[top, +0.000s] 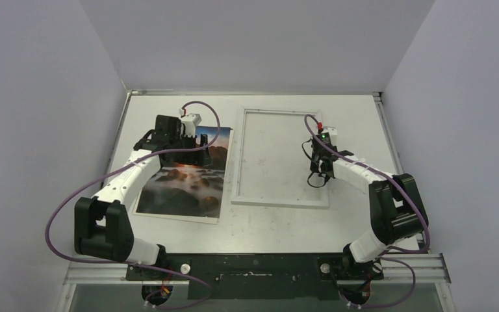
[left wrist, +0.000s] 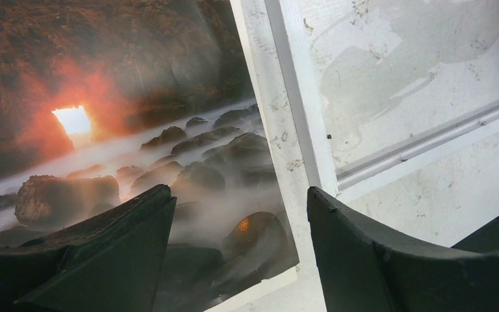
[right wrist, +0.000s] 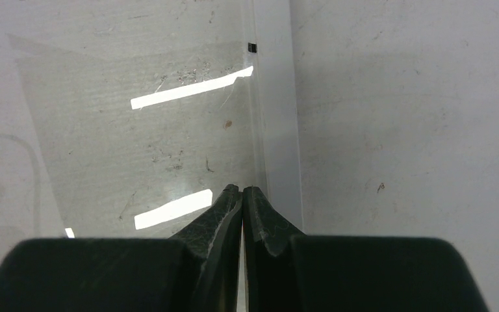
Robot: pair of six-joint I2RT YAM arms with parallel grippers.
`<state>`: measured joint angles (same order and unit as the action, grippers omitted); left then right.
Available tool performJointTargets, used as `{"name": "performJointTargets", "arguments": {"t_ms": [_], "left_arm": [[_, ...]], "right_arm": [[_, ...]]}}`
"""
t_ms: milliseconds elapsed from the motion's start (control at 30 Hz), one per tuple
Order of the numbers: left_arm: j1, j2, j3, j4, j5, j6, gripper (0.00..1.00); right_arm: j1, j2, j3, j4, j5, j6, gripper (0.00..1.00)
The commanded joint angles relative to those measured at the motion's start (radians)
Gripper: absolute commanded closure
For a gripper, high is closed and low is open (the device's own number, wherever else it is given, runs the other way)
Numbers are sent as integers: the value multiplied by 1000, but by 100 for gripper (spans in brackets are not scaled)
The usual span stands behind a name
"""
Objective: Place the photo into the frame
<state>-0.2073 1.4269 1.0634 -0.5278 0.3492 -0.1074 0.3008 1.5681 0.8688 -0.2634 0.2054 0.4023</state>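
Your left tool (left wrist: 240,198) hangs released over the photo (top: 185,188), ready to grip; your right tool (right wrist: 242,190), clenched empty, seemingly steadies the frame (top: 279,202).

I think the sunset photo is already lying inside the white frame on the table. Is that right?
Not quite. The photo lies on the table beside the frame, on its left, not inside it. The frame is still empty. The top view shows this.
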Motion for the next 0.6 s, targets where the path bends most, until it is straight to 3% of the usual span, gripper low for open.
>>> {"name": "performJointTargets", "arguments": {"t_ms": [0, 567], "left_arm": [[9, -36, 32, 11, 16, 15, 27], [11, -36, 34, 11, 18, 14, 27]], "right_arm": [[0, 11, -10, 29, 29, 9, 95], [-1, -8, -7, 15, 44, 9, 95]]}}
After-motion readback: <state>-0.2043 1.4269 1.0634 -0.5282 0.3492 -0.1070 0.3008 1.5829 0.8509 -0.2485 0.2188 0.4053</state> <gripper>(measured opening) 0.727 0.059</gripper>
